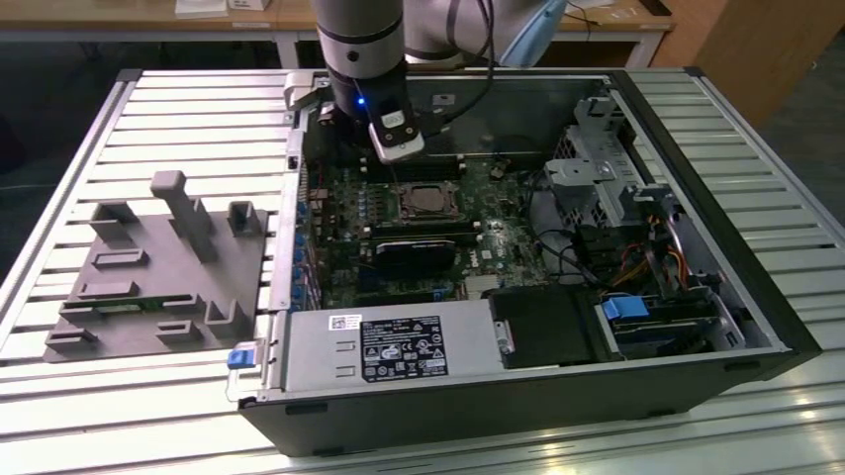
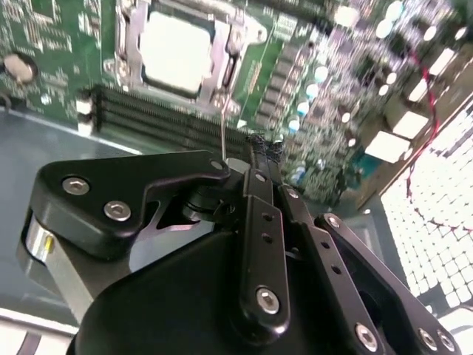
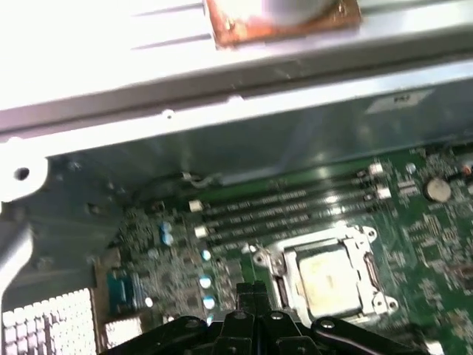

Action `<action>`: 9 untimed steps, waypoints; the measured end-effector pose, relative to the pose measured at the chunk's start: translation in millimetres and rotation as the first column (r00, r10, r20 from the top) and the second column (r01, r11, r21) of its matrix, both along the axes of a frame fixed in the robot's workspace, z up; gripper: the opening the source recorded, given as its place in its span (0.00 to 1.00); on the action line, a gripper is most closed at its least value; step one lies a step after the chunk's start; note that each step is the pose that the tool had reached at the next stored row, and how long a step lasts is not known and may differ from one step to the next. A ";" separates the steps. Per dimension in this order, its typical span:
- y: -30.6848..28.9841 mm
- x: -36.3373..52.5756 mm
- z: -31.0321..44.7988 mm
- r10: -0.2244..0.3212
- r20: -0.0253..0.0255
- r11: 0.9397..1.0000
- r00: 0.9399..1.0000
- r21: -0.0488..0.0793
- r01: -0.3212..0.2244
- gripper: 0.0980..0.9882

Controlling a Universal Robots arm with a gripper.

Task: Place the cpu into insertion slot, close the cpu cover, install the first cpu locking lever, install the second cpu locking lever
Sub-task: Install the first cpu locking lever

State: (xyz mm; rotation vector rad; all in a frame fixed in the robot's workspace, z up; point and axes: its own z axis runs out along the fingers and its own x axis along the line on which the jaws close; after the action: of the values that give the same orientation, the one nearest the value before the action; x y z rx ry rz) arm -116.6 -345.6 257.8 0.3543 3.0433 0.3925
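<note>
The hand (image 2: 259, 144) hangs from the arm inside the open computer case (image 1: 739, 247), over the far part of the green board (image 1: 343, 247). In both wrist views its fingers are closed together, with nothing visible between them. A thin metal rod (image 2: 223, 122) stands upright just beside the fingertips; whether it touches them cannot be told.

Just near of the hand, the cpu (image 2: 177, 48) lies flat in the insertion slot (image 3: 282, 290), dull silver top up. The cpu cover (image 2: 131, 41) lies down around it as a metal frame. The long memory slots (image 2: 162, 118) run between the cpu and the hand. A black card (image 1: 416, 255) sits nearer on the board, and a silver power supply (image 1: 383, 346) occupies the near edge of the case.

The case lies on its side on a bench (image 1: 172, 109) of ribbed metal slats. At the exterior view's left, a grey fixture plate (image 1: 158, 267) with upright blocks rests on the bench. Wooden tables (image 1: 620, 25) stand at the far side of the room.
</note>
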 end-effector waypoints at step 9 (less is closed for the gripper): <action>0.1 -3.7 -5.8 0.000 0.000 0.996 1.000 0.088 0.000 0.00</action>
State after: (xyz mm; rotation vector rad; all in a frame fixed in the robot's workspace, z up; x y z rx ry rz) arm -120.3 -345.5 252.0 0.3585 3.0325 0.5276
